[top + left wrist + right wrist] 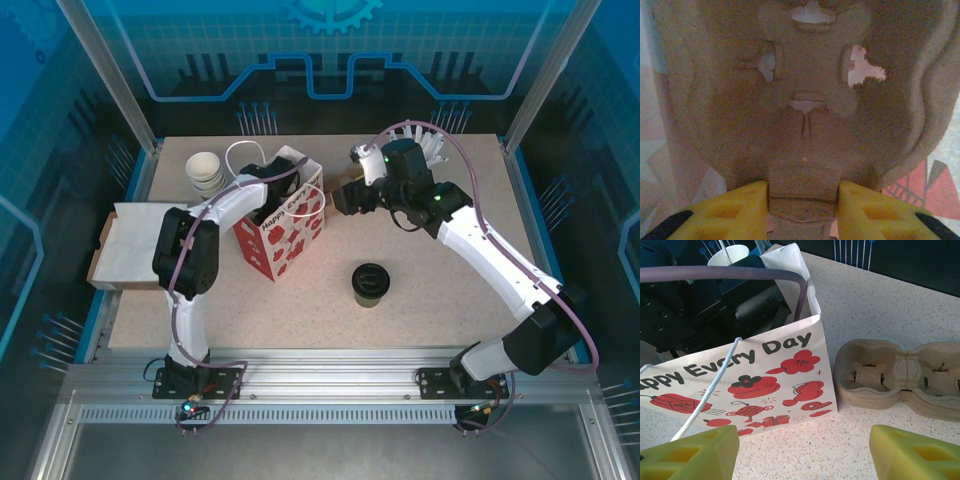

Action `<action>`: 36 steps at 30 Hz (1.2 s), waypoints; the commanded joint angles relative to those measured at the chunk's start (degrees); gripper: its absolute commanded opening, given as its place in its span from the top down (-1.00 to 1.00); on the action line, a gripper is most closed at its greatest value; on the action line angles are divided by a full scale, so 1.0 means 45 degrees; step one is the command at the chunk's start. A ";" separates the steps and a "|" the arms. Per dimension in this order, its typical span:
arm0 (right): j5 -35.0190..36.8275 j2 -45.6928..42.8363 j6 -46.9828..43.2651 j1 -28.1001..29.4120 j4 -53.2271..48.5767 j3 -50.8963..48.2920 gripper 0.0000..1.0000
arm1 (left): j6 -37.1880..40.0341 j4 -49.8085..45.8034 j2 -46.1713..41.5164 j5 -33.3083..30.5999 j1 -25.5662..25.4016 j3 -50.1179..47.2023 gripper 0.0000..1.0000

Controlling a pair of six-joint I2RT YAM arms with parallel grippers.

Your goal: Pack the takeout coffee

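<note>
Fingers (pixel 740 212) of the left end effector (pixel 804 200) seemingly pinch a pulp carrier (pixel 805 100); right end effector (pixel 805 452) gapes empty.

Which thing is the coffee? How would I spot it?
Find the red-and-white paper bag left of the middle of the table. To its right and nearer the front edge, the takeout coffee stands alone. It is a short dark olive cup with a black lid, unlike the open white cups at the back left.

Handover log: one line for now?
left tool: shut on pulp carrier, in bag | right tool: open, beside bag | takeout coffee: on table, unpacked
</note>
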 commanded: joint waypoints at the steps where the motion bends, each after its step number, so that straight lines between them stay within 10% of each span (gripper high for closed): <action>1: 0.0029 0.0027 -0.0134 0.0173 0.0273 -0.0226 -0.41 | -0.0284 0.0282 0.0316 -0.0192 -0.0075 -0.0423 0.24; 36: 0.0104 -0.0175 -0.0110 0.0169 0.0288 -0.0412 -0.42 | -0.0703 -0.0280 -0.2909 0.0402 0.0031 0.0739 -0.32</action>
